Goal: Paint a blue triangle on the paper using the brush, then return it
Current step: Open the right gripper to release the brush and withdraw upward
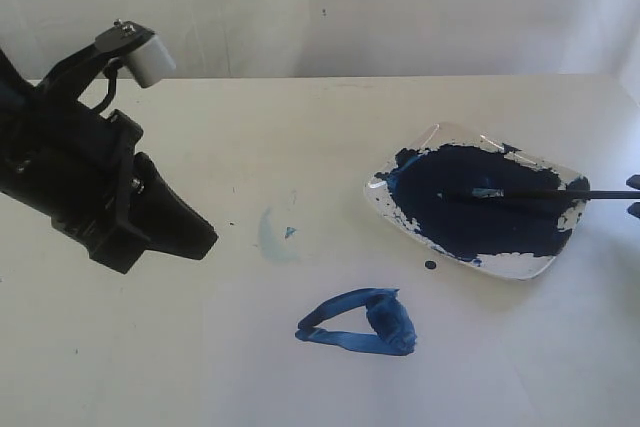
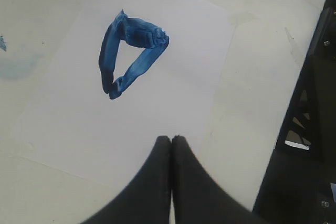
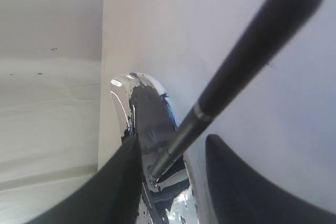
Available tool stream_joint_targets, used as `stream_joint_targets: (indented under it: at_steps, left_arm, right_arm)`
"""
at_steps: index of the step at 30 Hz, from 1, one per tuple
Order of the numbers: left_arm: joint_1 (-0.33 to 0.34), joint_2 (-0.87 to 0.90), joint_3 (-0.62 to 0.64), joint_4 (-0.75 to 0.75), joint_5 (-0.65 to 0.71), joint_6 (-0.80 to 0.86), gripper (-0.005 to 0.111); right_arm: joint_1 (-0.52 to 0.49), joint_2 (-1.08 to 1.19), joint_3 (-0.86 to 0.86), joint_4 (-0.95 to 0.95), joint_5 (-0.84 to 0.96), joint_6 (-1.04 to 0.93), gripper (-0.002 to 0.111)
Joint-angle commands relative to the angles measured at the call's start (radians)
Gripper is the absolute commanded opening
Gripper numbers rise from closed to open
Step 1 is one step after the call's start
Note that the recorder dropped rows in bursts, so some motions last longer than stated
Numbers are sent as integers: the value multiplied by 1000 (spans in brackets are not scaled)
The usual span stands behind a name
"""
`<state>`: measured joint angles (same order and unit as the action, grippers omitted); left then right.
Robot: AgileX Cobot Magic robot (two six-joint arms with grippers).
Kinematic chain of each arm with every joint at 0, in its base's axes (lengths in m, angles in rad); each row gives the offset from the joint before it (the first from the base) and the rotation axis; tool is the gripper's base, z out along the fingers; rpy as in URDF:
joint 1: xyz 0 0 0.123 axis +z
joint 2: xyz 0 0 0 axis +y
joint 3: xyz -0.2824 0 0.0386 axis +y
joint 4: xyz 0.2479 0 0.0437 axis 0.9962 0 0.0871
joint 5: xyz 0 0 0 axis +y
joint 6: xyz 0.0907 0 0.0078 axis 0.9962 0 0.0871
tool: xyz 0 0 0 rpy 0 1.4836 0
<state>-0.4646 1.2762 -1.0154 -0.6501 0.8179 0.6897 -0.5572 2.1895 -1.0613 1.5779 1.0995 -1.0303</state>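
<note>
A cream table stands before a plain white wall. The blue triangle, a rough outline of thick strokes with one blobbed corner, lies on the paper. The brush rests across the paint dish. The left wrist view shows the paper's edges and the left gripper, jaws pressed together. The right wrist view shows the right gripper, jaws apart around the handle.

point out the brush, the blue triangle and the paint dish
brush (image 1: 540, 193), exterior view, middle of its black handle
blue triangle (image 1: 392, 325), exterior view, its blobbed corner
paint dish (image 1: 520, 265), exterior view, bare white patch by its rim
</note>
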Motion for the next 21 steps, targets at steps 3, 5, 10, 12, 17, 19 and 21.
stream_joint_targets:
  at_steps: [3,5,10,12,17,19,21]
  left_arm:
    - [3,-11,8,-18,21,-5,0]
    - [3,-11,8,-18,21,-5,0]
    - [3,-11,8,-22,21,-5,0]
    - [3,-11,8,-22,21,-5,0]
    - [3,-11,8,-22,21,-5,0]
    - [3,-11,8,-22,21,-5,0]
    - [3,-11,8,-22,21,-3,0]
  right_arm:
    - [3,0,4,-6,7,-12,41]
    - [3,0,4,-6,39,-12,41]
    - [3,-2,4,-12,114,-12,41]
    - [3,-5,4,-32,122,-5,41]
    - [-1,-21,4,-112,122,25,41]
    - [-1,-25,4,-142,122,25,41]
    - [-1,-28,6,-150,122,25,41]
